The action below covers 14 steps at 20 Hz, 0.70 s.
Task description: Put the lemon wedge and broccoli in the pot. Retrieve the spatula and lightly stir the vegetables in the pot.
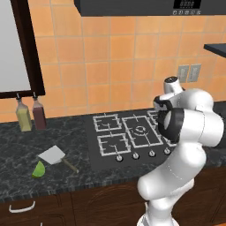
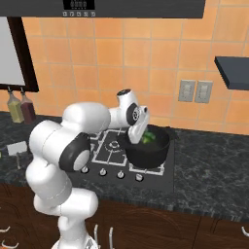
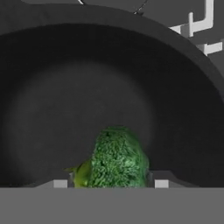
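Note:
My gripper [image 2: 141,130] hangs over the black pot [image 2: 148,154], which stands on the stove's right side. It is shut on the broccoli [image 3: 118,158], a green lump filling the gap between the two fingertips [image 3: 161,183] in the hand view. Below it lies the pot's dark inside [image 3: 43,96], with nothing else in it. The broccoli [image 2: 149,137] sits at about rim height. On the counter left of the stove lie the yellow-green lemon wedge [image 1: 39,169] and the spatula [image 1: 54,155], whose brown handle points to the right. My arm hides the pot in the left base view.
Two bottles [image 1: 24,115] [image 1: 39,114] stand against the wall at the back left, below a window. The stove [image 1: 137,130] has a row of knobs [image 1: 135,155] along its front. A hood hangs above and a dark shelf [image 2: 232,72] juts out at the right.

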### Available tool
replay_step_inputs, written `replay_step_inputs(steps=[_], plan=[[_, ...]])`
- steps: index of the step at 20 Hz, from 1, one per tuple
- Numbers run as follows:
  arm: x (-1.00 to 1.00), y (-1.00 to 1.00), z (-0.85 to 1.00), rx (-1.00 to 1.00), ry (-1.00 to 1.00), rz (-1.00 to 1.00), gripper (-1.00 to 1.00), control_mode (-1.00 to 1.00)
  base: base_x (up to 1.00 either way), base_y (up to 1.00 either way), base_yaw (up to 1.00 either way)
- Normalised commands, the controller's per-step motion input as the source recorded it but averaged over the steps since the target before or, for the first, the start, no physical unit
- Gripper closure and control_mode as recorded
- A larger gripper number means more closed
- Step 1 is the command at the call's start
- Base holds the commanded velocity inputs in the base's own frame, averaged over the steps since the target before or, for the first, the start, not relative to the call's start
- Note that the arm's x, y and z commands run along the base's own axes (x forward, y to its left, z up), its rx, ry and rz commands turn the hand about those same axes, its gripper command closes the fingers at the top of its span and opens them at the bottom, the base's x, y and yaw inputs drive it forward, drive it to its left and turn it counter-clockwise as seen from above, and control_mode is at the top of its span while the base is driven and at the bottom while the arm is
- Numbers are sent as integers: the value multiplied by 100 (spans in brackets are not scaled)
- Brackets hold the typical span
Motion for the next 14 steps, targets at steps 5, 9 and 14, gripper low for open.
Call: replay_step_inputs(steps=[5,9,14], plan=[[-12,-1,17,4,-5,10,-100,-100,0,0,0],[-84,54,87,0,-20,13,-100,-100,0,0,0],[-100,100,78,-12,-16,20,-100,-100,0,0,0]])
